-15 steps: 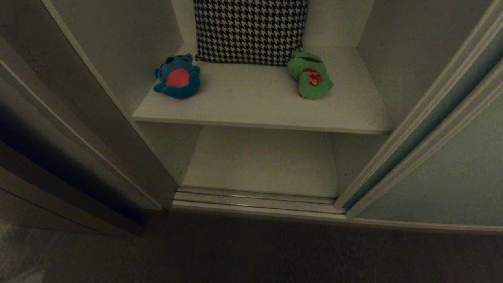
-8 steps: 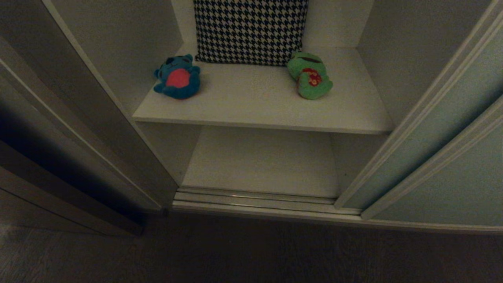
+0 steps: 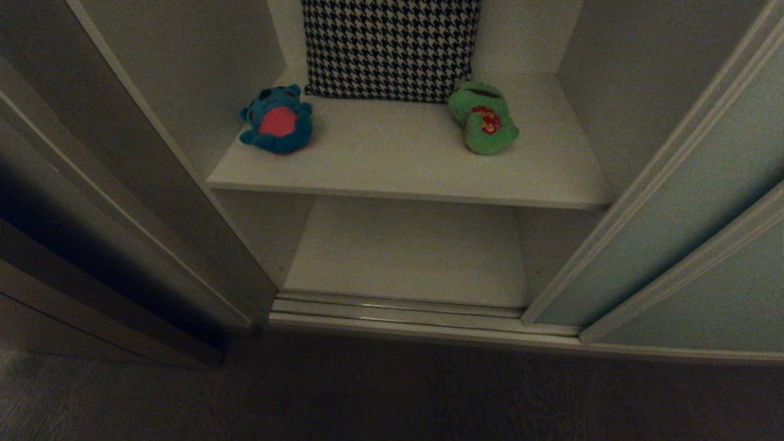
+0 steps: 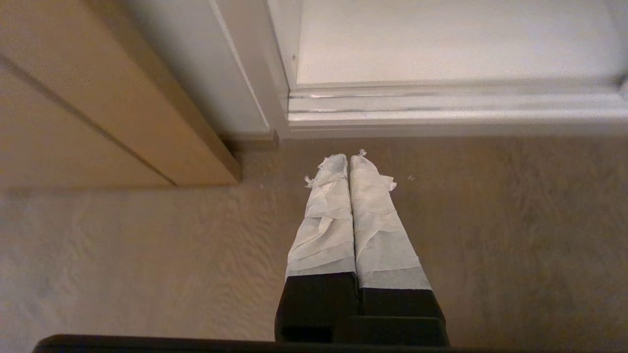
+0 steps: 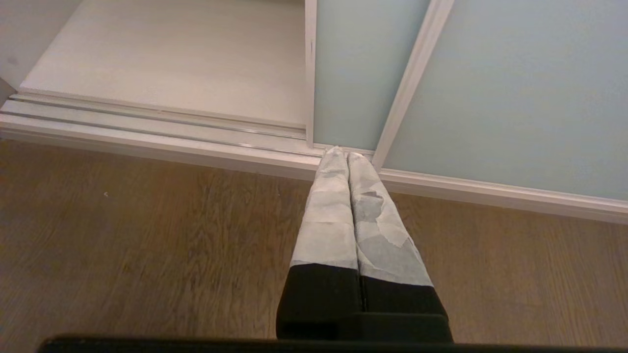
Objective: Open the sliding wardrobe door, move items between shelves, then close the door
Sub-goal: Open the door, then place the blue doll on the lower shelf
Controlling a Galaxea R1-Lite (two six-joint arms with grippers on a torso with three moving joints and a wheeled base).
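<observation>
The wardrobe compartment is seen open from the head view. The sliding wardrobe door (image 3: 692, 202), pale grey-green with a thin pale frame, is slid to the right, its leading edge at the right side of the opening; a second pale panel (image 3: 723, 300) is overlapped nearer on the right. Light tan panelling (image 3: 79, 245) is seen on the left.

On the upper shelf (image 3: 404, 165) two plush toys are laid. The teal-blue bear (image 3: 277, 120) with red belly is placed on the left part, close to the left side wall. The green frog (image 3: 484, 117) with red markings is placed on the right part, well apart from the bear. A houndstooth cushion (image 3: 391, 46) is stood at the far back between them, the frog just beside its right lower corner. The lower shelf (image 3: 404, 251) is seen below, with the metal track (image 3: 398, 312) along its near edge.

Neither arm is seen in the head view. The left gripper (image 4: 349, 159) is seen in its wrist view with taped fingers (image 4: 324, 215) pressed together, nothing held, hanging over the floor (image 4: 122, 255) near the left end of the track. The right gripper (image 5: 342, 153) is likewise closed together and empty, tips seen in line with the door's bottom edge at the track; contact cannot be told.
</observation>
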